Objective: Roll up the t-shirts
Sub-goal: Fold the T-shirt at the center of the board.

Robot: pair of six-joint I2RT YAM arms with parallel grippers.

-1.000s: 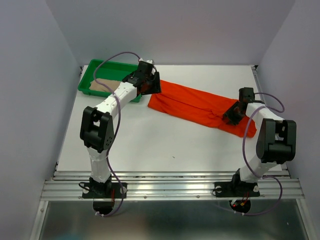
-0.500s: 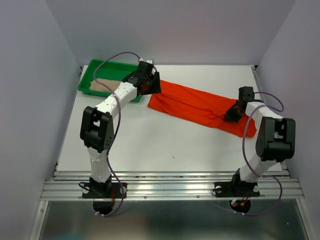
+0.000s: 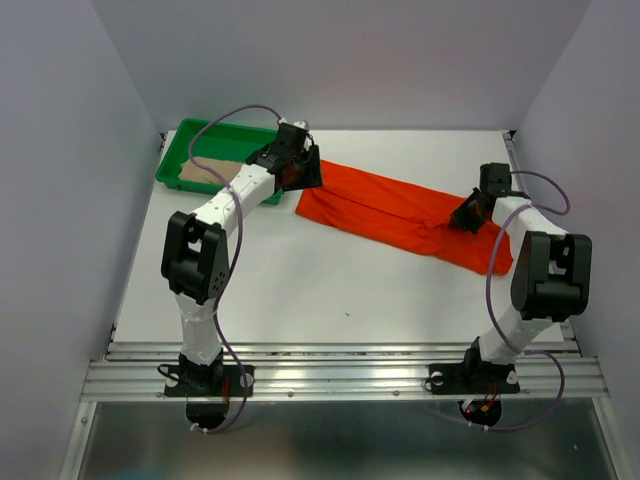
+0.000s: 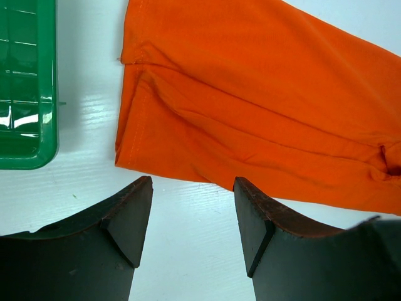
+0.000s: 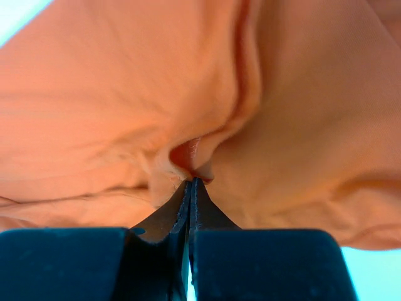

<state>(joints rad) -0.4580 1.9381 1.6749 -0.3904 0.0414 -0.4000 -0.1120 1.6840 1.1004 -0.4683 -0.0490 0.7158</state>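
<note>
Orange-red t-shirt (image 3: pixel 400 215) lies folded into a long band slanting across the white worktop (image 3: pixel 300 290), its left end near the green tray (image 3: pixel 195 135) that holds the beige t-shirt (image 3: pixel 205 175). Right gripper (image 5: pixel 190 183) sits at the band's right end, jaws pressed fully together on a small pucker of the orange cloth, though how much fabric lies between the tips is hard to judge from the wrist view. Left gripper (image 4: pixel 193 188) hovers at the band's left end, jaws well apart and holding nothing, tips over bare worktop just off the shirt's stitched edge.
</note>
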